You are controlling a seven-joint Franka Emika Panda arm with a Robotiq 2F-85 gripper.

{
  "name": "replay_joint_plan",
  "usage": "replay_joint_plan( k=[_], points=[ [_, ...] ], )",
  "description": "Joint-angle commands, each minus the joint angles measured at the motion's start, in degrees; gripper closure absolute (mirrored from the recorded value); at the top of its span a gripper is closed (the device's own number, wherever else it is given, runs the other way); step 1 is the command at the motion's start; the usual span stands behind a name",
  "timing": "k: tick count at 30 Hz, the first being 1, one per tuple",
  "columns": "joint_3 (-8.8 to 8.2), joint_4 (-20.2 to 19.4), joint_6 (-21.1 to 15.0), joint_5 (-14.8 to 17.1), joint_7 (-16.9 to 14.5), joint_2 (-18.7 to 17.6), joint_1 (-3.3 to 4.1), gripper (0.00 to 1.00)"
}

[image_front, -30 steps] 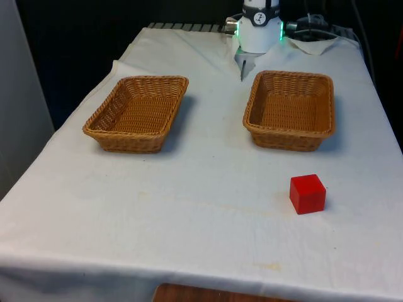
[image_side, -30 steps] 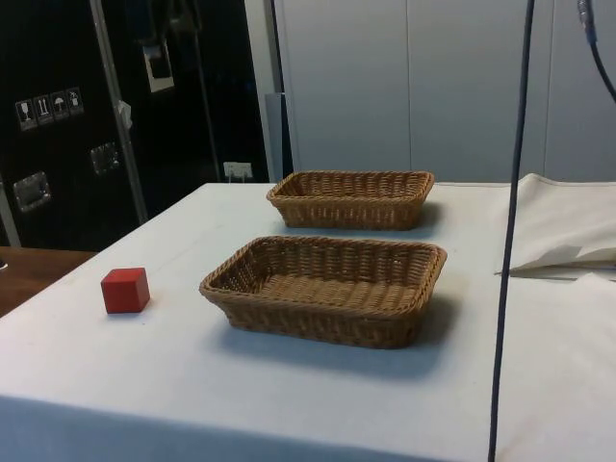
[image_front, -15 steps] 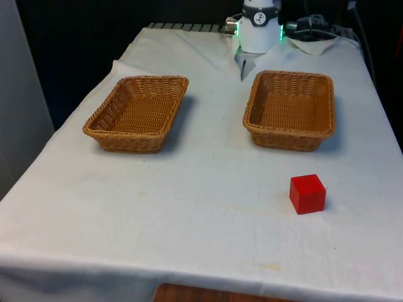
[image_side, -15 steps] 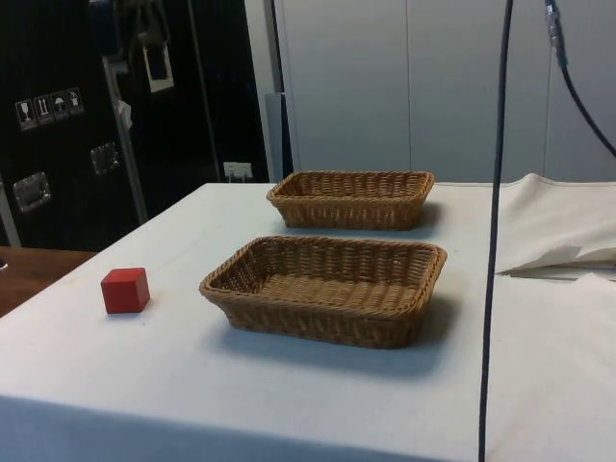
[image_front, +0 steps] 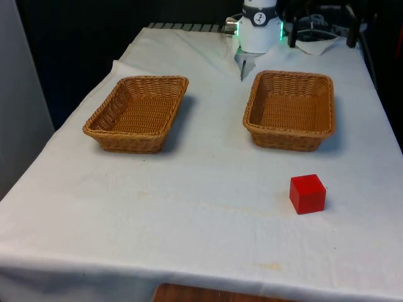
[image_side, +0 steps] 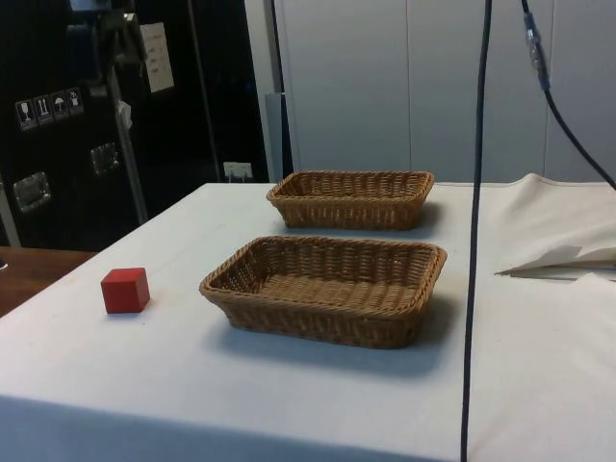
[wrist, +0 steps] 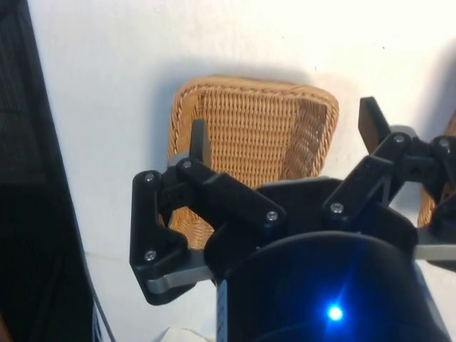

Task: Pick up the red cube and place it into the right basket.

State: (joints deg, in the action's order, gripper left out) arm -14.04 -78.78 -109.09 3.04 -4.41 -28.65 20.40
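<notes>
I'm judging cube (image_front: 308, 194) rigid, light | planning flat-side pinch | gripper (wrist: 283, 132) gaping wide, empty

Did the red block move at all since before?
No. The red block sits in the same spot in front of the basket on the front view's right.

cube (image_front: 307, 194): red | left basket (image_front: 138, 113): tan woven wicker | right basket (image_front: 291, 111): tan woven wicker | cloth on desk (image_front: 201, 207): white, faint yellowish stains | tool (wrist: 285, 135): black | cable (image_side: 473, 231): dark
</notes>
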Motion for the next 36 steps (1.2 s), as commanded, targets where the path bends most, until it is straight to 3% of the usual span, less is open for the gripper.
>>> replay_joint_plan(
  k=[1, 5, 6, 11, 25, 26, 32, 33, 36],
  points=[
    [0.11, -0.11, -0.92, -0.17, -0.4, -0.46, 0.11, 0.0],
    [0.29, -0.69, -2.64, -0.34, -2.06, -1.49, 0.29, 0.0],
    [0.17, -0.23, -1.55, -0.11, -1.89, -1.55, 0.17, 0.0],
    [0.63, -1.49, -4.98, -0.23, -3.84, -2.58, 0.34, 0.0],
    [0.97, -1.6, -10.08, 0.0, -7.39, -5.56, 0.23, 0.0],
    [0.74, -1.6, -9.22, -0.11, -7.05, -5.27, 0.34, 0.0],
    [1.15, -1.26, -12.72, 0.4, -8.65, -7.28, 0.0, 0.0],
    [0.8, -1.55, -12.26, 0.0, -8.19, -6.93, 0.29, 0.0],
    [1.2, -1.15, -13.92, 0.63, -9.11, -8.02, -0.06, 0.0]
  ],
)
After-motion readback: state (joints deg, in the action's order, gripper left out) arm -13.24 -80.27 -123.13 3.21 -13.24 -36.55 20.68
